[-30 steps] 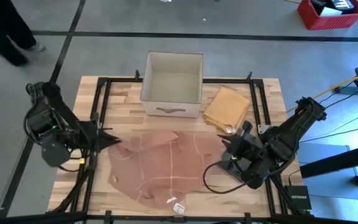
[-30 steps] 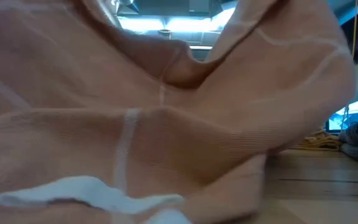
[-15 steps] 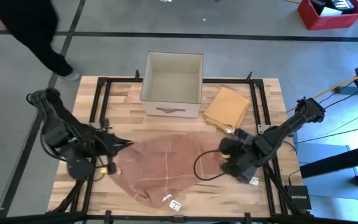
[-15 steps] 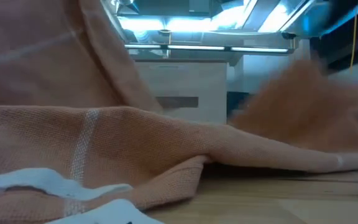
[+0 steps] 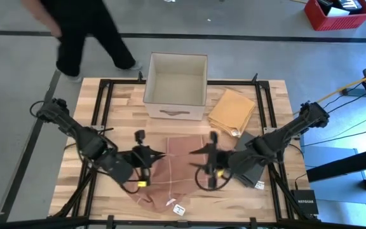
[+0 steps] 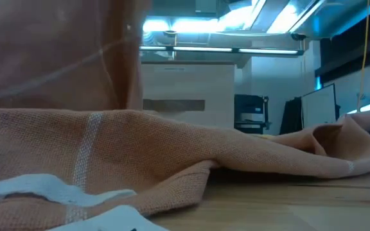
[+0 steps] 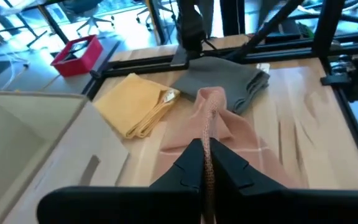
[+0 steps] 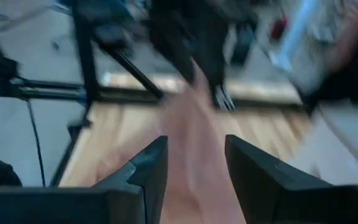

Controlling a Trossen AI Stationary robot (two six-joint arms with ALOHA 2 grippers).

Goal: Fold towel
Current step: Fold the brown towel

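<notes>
The left gripper (image 5: 154, 154) is pressed together, pinching an edge of the pink towel (image 5: 173, 172) above mid-table. The right gripper (image 5: 199, 152), facing it close by, has its fingers (image 8: 148, 168) spread, with the cloth between them and no grip on it. The towel lies bunched between them, near the white box (image 5: 176, 79). Half a second ago the grippers were farther apart and the towel spread wider.
</notes>
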